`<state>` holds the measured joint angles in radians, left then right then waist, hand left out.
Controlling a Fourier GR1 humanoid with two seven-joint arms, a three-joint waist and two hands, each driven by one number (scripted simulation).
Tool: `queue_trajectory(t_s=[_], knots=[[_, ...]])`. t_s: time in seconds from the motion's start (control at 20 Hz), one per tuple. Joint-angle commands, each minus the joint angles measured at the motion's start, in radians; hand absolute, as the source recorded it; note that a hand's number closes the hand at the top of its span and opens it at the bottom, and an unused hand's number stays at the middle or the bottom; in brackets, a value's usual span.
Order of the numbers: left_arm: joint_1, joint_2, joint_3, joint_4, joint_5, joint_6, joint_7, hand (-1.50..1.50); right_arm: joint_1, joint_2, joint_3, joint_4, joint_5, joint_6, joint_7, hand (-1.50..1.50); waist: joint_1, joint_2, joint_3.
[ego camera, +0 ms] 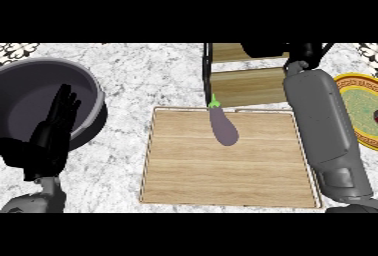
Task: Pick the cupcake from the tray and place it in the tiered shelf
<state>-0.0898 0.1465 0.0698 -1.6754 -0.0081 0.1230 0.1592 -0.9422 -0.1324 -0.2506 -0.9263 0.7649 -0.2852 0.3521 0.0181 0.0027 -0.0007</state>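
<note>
Just one eggplant (223, 127), one tray (221, 190).

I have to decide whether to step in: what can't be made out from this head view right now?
- Cupcake: not visible anywhere; the wooden tray shows only a purple eggplant.
- Right hand: its end lies over the wooden tiered shelf at the top edge, dark; fingers and any held thing unreadable.
- Shelf's upper level: cut off by the top edge.
- Yellow patterned plate: cut off at the right edge.

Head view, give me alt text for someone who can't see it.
The right arm reaches over the tray to the tiered shelf, its hand hidden there. An eggplant lies on the tray; the open left hand rests over a grey pot.
</note>
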Motion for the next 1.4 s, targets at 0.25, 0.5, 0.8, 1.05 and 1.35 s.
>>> queue_trajectory(t_s=[0.25,0.5,0.8,1.05,1.35], knots=[[-0.020,0.002,0.027,0.034,-0.004,-0.003,-0.031,0.00,-0.054,-0.023,-0.040,0.115,-0.133,0.009,-0.142,-1.50,-0.007,0.000,0.001],[-0.023,-0.026,-0.007,0.001,-0.037,0.031,0.030,0.00,-0.075,-0.037,-0.086,0.038,-0.225,0.016,-0.173,-1.50,-0.013,-0.002,0.001],[-0.014,-0.010,0.009,-0.017,-0.029,0.019,0.053,0.00,-0.026,-0.032,-0.072,-0.182,-0.219,-0.048,0.010,-1.50,-0.026,-0.009,0.000],[-0.001,-0.007,0.029,0.023,-0.024,0.011,-0.006,0.00,0.103,-0.183,-0.167,-0.309,-0.301,0.060,0.083,-1.50,-0.037,-0.009,0.000],[0.019,-0.013,0.025,-0.013,-0.016,0.004,0.003,0.00,0.307,-0.311,-0.281,-0.469,-0.454,0.226,0.100,-1.50,-0.036,-0.008,0.001]])
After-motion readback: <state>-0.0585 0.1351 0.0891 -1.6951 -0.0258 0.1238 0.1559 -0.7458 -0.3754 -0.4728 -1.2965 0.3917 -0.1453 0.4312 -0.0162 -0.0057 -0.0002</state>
